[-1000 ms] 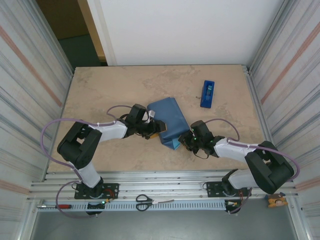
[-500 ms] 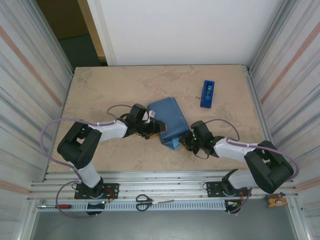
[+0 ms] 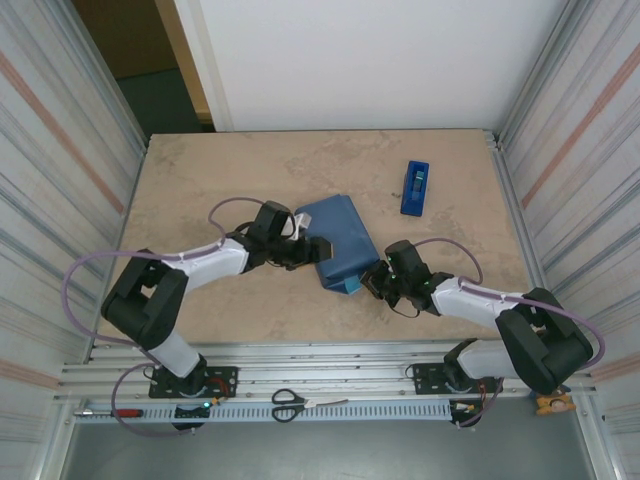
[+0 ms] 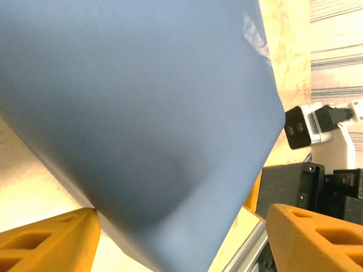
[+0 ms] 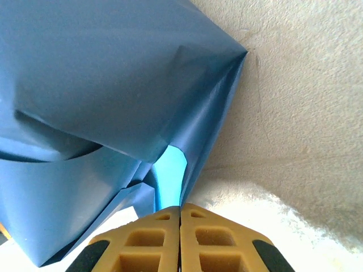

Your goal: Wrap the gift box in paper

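Item 1, left end effector (image 4: pixel 182 215): I logged its jaws wide, the paper (image 3: pixel 335 232) bulging between its fingers (image 4: pixel 48 241), nothing gripped. Risk: unheld, that fold could spring open.

Item 2, gift box: hidden under the paper, lying between the two end effectors.

Item 3, right end effector (image 5: pixel 180 211): closed, pinching the paper's end flap at its tips. Risk: I judged a hard pull would tear the thin sheet or drag the parcel across the bench (image 3: pixel 200 170).
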{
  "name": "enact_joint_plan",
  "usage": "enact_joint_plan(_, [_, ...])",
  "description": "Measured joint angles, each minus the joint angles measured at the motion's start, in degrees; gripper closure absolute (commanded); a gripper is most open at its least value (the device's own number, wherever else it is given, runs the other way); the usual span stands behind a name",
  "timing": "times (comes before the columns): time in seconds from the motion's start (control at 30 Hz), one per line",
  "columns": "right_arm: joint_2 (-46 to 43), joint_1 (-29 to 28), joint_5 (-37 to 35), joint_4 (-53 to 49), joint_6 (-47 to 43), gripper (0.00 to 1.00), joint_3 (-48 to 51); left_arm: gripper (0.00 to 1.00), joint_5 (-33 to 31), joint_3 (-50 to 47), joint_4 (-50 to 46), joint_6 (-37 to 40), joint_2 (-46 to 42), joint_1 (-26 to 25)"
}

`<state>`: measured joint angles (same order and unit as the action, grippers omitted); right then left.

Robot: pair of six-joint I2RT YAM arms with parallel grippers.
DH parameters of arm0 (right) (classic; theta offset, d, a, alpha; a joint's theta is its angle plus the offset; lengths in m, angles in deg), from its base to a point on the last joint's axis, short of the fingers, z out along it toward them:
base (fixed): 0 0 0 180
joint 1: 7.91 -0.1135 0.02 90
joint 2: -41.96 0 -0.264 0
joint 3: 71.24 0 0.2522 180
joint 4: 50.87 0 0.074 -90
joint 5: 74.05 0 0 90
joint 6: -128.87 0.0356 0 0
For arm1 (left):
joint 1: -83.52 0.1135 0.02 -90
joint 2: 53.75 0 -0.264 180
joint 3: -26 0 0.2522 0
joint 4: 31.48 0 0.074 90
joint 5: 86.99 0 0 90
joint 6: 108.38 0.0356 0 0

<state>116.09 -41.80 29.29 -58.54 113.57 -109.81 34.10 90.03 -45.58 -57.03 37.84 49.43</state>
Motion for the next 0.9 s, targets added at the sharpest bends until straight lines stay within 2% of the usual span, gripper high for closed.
enact_joint_plan(0.1, [0.00,0.46,0.70,0.55,0.37,0.92,0.00,0.23,-3.37,-0.02,-1.99,4.74,-3.52,-0.37])
enact_joint_plan(0.2, [0.00,0.90,1.46,1.27,0.98,0.92,0.00,0.23,-9.42,-0.31,-3.34,12.20,-8.24,-2.54])
enact_joint_plan(0.3, [0.00,1.05,1.73,1.55,1.40,0.92,0.00,0.20,-15.76,-1.86,-2.58,22.58,-12.57,-7.39])
enact_joint_plan(0.43, [0.00,1.42,2.14,1.64,1.46,0.91,0.00,0.13,-24.52,-6.21,0.79,39.17,-14.73,-16.35])
enact_joint_plan(0.53, [0.00,1.60,2.54,1.64,1.62,0.91,0.00,0.11,-30.82,-7.89,2.14,50.18,-12.81,-22.91])
enact_joint_plan(0.63, [0.00,1.77,2.99,1.64,1.64,0.91,0.00,0.08,-37.66,-7.65,3.72,58.27,-8.52,-27.19])
enact_joint_plan(0.77, [0.00,1.77,3.04,1.66,1.64,0.91,0.00,0.01,-46.27,-7.45,6.29,65.85,-2.80,-30.56])
enact_joint_plan(0.9, [0.00,1.77,3.04,1.70,1.68,0.91,0.00,0.01,-52.11,-7.08,9.03,69.51,0.00,-32.06])
